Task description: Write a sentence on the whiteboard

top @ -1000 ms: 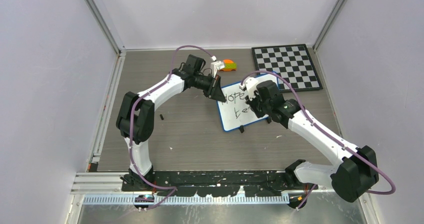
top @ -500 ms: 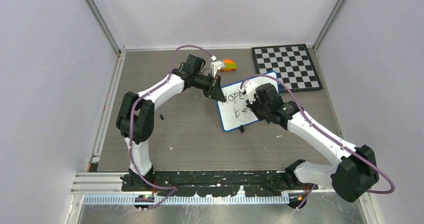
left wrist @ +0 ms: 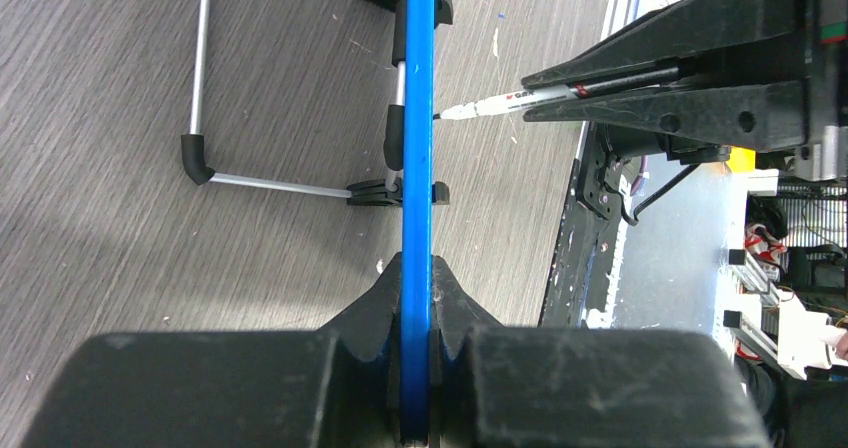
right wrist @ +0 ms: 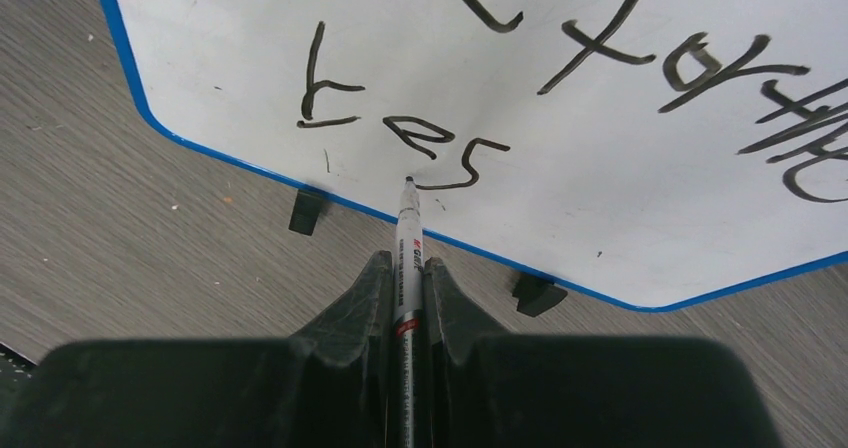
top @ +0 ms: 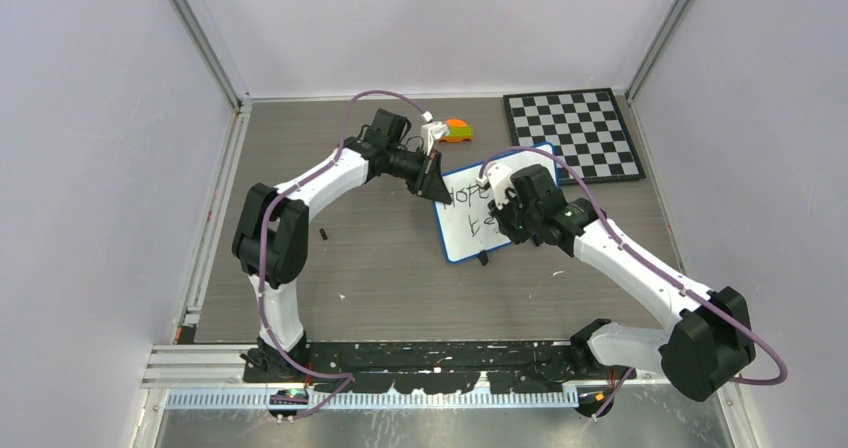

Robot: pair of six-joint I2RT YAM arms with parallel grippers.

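— Whiteboard [top: 466,238]: where is it?

— Propped on its wire stand [left wrist: 203,88], right of the table's [top: 380,258] middle and toward the far edge, just beside the chessboard [top: 575,133]. It carries two lines of black writing, and the lower one looks unfinished.

— What could go wrong from here?

— Start on the left. The left gripper [left wrist: 417,278] is clamped on the blue rim at the board's left edge. That's a narrow pinch. If the pen pushes hard, I'd expect the board to pivot in it or its feet to skid, and the stroke would smear. On the right, the right gripper [right wrist: 405,268] is closed tight on the marker [right wrist: 408,230]. Its tip meets the board at the last letter, low down by the bottom rim. Too much pressure could tip the board back, and too little would break the line. There's little white left below, so a downstroke could run onto the rim. The fingers could also drag through fresh ink.

— And the arms?

— The left arm rises from the near edge with its elbow high on the left. Its forearm stretches far and rightward, and the wrist is turned so the jaws bite the rim edge-on. The right arm bows out toward the right edge, then its forearm comes back leftward over the board's right half. The marker points roughly square at the face.
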